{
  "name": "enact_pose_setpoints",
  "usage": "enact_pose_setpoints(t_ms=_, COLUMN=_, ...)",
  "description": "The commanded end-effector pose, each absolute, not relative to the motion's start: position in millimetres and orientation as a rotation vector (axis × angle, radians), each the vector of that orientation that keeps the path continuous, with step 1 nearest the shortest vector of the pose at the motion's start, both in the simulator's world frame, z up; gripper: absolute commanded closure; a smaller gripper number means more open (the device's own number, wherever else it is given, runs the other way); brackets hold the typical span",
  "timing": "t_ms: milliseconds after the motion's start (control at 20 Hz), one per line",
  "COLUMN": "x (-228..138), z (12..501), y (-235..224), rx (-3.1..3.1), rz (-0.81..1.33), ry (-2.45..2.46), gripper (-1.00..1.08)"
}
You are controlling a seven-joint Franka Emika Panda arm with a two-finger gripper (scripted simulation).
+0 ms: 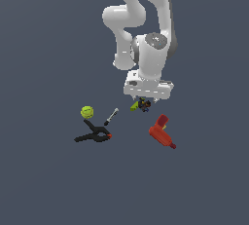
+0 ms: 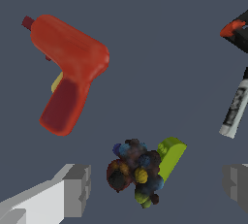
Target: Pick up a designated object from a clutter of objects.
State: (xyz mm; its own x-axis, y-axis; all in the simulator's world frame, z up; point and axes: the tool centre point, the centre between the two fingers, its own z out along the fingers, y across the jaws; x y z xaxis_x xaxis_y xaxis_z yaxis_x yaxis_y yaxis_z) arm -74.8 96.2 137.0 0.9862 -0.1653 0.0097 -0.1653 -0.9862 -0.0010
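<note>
The designated object is a tiny dark lump with orange and blue specks, lying against the yellow-green wedge. In the exterior view the lump sits just under my gripper, with the wedge beside it toward the exterior view's left. In the wrist view my gripper is open. Its grey fingers stand wide apart on either side of the lump and wedge and touch neither. I hold nothing.
A red drill lies at the exterior view's right. A thin black-and-silver stick, a yellow-green ball and a black clamp with a red tip lie at its left.
</note>
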Motion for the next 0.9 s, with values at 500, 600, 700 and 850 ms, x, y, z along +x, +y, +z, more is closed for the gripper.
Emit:
enact_pose_setpoints(t_ms=500, x=-111.2, z=99.4, y=108.6, rx=-3.124, rz=0.0, ry=0.329, gripper=-0.92)
enact_pose_setpoints(t_ms=600, x=-110.4, z=100.0, y=108.4, rx=-3.125, rz=0.001, ry=0.327, gripper=-0.92)
enact_pose_setpoints(t_ms=700, x=-110.5, z=99.0, y=108.4, rx=-3.125, rz=0.001, ry=0.327, gripper=-0.92)
enact_pose_setpoints(t_ms=850, x=-110.9, z=93.8, y=108.5, rx=-3.125, rz=0.001, ry=0.327, gripper=-0.92)
